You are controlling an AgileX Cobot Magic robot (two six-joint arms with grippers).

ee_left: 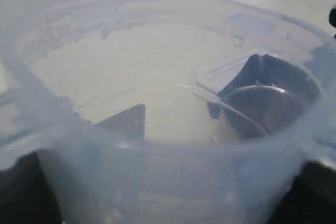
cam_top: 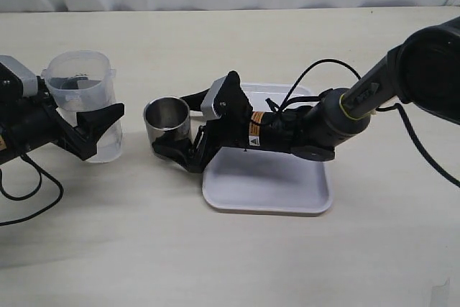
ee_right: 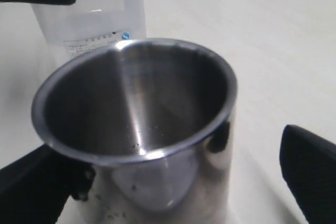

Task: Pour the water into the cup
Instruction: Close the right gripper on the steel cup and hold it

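Nearest the lens: bare table (cam_top: 215, 271), then the near edge of the white tray (cam_top: 266, 203).

Over to the right gripper (cam_top: 169, 126): spread wide and straddling the cup (cam_top: 167, 114), one finger on the far side, one on the near. In the right wrist view, one finger (ee_right: 37, 187) seemingly up against the steel, clear daylight between the wall and the other (ee_right: 310, 177). Not clamped, then. Looks like moving in for a grip, to stop the cup skidding or toppling once the pour starts.

Cup on the table, just left of the tray, near the beaker (cam_top: 100, 91) but apart from it. Upright, long axis straight up, open mouth to the ceiling, ready to receive. Inside, bare steel and a few specks, no pool to be seen.

Now the left gripper (cam_top: 96, 96): closed on the beaker about halfway up, black finger across the near wall, its partner showing dark through the plastic on the far side. Probably gripped at the waist so a wrist roll can tip the rim rightward over the cup.

Beaker upright too, axis vertical, no tilt. Low inside it, the water (cam_top: 100, 150), a pale band at the bottom. Cannot tell which way the spout faces. Left wrist view full of milky plastic.
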